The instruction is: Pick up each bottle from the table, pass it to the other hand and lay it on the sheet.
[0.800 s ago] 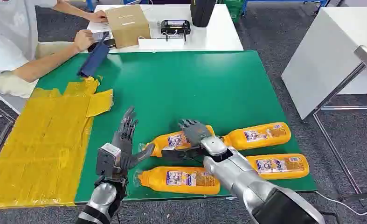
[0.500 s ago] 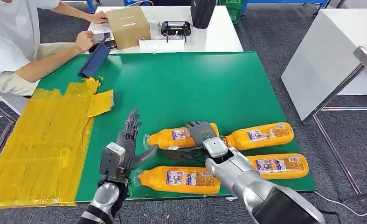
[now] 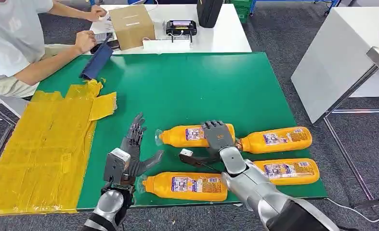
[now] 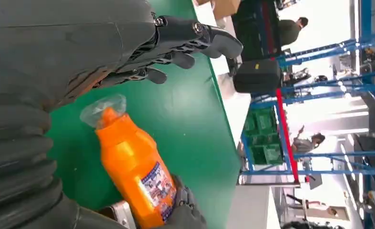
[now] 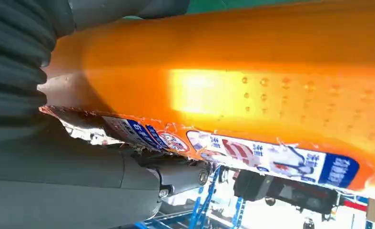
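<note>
1. Head view, surroundings: a green table (image 3: 187, 86) carries a yellow sheet (image 3: 43, 144) along its left side. A person (image 3: 14, 43) sits at the far left corner beside a cardboard box (image 3: 132, 24), a black device (image 3: 181, 27) and a dark blue pouch (image 3: 97, 61).
2. Head view, bottles: three orange bottles lie flat near the front edge: one at the front (image 3: 187, 185), one to the right (image 3: 286, 171) and one behind that (image 3: 274, 139). A fourth, the held bottle (image 3: 187, 135), lies crosswise with its clear cap toward the left hand.
3. Head view, hands: the right hand (image 3: 216, 139) wraps over the held bottle's base end, fingers closed around it. The left hand (image 3: 132, 151) stands upright just beside the cap, fingers spread and straight, thumb out, holding nothing.
4. Left wrist view: the left hand's fingers (image 4: 190, 43) stretch apart over the green top; the held bottle (image 4: 135, 167) points its cap at the palm, not touching it.
5. Right wrist view: the held bottle (image 5: 252, 95) sits close before the camera, the right hand's fingers (image 5: 104, 186) pressed under its label.
</note>
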Robot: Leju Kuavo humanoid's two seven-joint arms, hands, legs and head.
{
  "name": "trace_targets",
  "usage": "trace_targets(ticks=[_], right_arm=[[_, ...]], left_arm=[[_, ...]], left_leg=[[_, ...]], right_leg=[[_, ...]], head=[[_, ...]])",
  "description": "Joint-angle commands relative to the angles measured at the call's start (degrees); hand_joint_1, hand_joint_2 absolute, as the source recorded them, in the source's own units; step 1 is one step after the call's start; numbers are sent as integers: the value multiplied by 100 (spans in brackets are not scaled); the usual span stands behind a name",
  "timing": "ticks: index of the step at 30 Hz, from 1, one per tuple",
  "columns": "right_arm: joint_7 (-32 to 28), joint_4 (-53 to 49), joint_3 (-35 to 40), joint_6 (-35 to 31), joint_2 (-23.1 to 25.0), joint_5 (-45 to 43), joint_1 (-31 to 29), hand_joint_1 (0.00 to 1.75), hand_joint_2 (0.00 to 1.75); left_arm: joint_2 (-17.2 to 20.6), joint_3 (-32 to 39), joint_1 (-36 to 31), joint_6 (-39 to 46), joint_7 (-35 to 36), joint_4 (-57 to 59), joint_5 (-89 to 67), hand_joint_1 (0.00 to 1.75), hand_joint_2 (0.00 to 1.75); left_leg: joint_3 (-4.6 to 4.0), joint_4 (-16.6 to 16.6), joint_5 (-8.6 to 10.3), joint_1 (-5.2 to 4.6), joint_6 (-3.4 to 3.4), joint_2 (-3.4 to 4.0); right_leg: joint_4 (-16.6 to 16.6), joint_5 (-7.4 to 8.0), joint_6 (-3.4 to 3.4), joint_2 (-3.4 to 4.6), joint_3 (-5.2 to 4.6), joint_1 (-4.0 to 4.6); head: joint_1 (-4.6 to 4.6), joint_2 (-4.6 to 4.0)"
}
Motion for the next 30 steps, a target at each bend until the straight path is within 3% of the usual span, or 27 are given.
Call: trace_targets(ticks=[1, 3, 5, 6, 9, 14, 25, 27, 28, 30], right_arm=[[-1190, -4701, -3408, -751, 86, 1422, 1732, 175, 175], [-3004, -5282, -4908, -751, 935, 369, 2032, 175, 175], [-3681, -5247, -5163, -751, 1174, -712, 2147, 175, 175], [-3834, -5365, -5069, -751, 1151, -1273, 2294, 175, 175], [-3897, -5474, -4817, -751, 1044, -1868, 2512, 175, 175], [-3715, -5814, -3829, -751, 582, -3500, 2858, 175, 175], [-3408, -5312, -3364, -668, 488, -3877, 2763, 175, 175], [-3368, -5330, -3223, -513, 457, -4002, 2777, 175, 175], [-3325, -5337, -3059, -96, 410, -4223, 2788, 175, 175], [-3334, -5329, -3034, -108, 431, -4206, 2801, 175, 175]], left_arm=[[92, -46, 194, 68, 54, -84, -158, 0, 175], [124, -34, 331, -113, 73, -183, 1, 0, 175], [177, -39, 442, -160, 62, -328, 14, 0, 175], [220, -61, 503, -177, 50, -428, -18, 0, 175], [279, -96, 573, -180, 78, -548, -111, 0, 175], [320, -67, 681, -182, 166, -691, -232, 0, 175], [340, -42, 783, -196, 217, -831, -276, 0, 175], [334, -14, 810, -200, 227, -863, -278, 0, 175], [339, -15, 818, -204, 229, -873, -277, 0, 175], [341, -14, 818, -204, 229, -873, -277, 0, 175]], left_leg=[[8, 1, -16, 9, -10, -6], [-1, 8, -22, 8, -13, 12], [-14, 7, -26, 9, -20, 17], [-30, 0, -13, 7, -15, -17], [-21, 4, -22, 11, -15, -83], [-27, -1, -19, 13, -14, -74], [-18, 1, -28, 14, -17, -50], [-23, -4, -24, 12, -15, -51], [-15, -2, -29, 14, -17, -51], [-15, -1, -30, 14, -17, -48]], right_leg=[[-1, -14, -11, 24, 10, 5], [11, -16, -12, 42, 0, 6], [17, -16, -15, 46, -20, 8], [9, -15, -9, 7, -22, 8], [14, -50, -16, -55, 5, 5], [1, -45, -10, -56, -8, 8], [0, -43, -13, -18, -5, 9], [-2, -40, -10, -24, -10, 7], [-2, -43, -12, -18, -1, 8], [-1, -44, -12, -17, -2, 8]], head=[[0, 0], [2, 0], [-7, 0], [-7, 0], [9, 0], [24, 0], [20, 0], [20, 0], [20, 0], [20, 0]])
